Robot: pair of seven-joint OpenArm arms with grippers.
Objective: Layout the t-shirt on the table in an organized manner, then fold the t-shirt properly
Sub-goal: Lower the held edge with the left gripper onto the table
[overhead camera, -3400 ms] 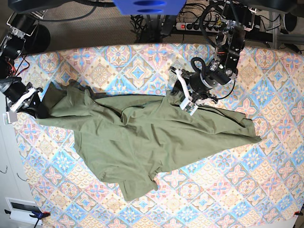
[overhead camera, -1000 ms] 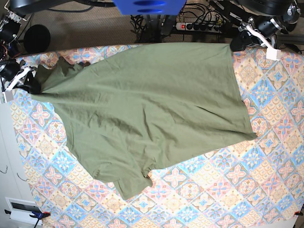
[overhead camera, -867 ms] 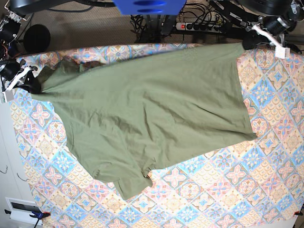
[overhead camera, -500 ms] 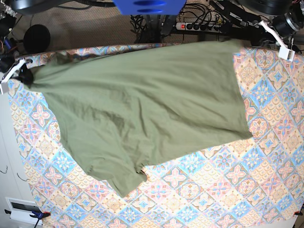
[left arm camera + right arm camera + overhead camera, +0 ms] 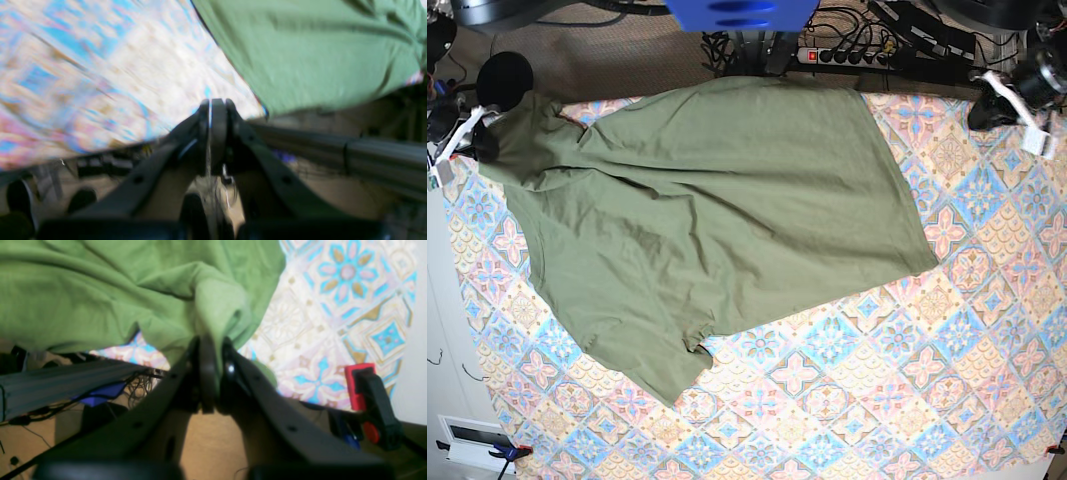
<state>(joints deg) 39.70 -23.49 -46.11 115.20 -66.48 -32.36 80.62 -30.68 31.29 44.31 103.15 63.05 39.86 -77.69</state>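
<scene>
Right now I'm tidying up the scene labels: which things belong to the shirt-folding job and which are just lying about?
Job:
t-shirt
table
right gripper, shut on the t-shirt
left gripper, shut, holding nothing

Lying about:
power strip
red clamp

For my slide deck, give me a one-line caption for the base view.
Olive t-shirt spread on the patterned table, right gripper pinching one corner, left gripper shut and empty.
</scene>
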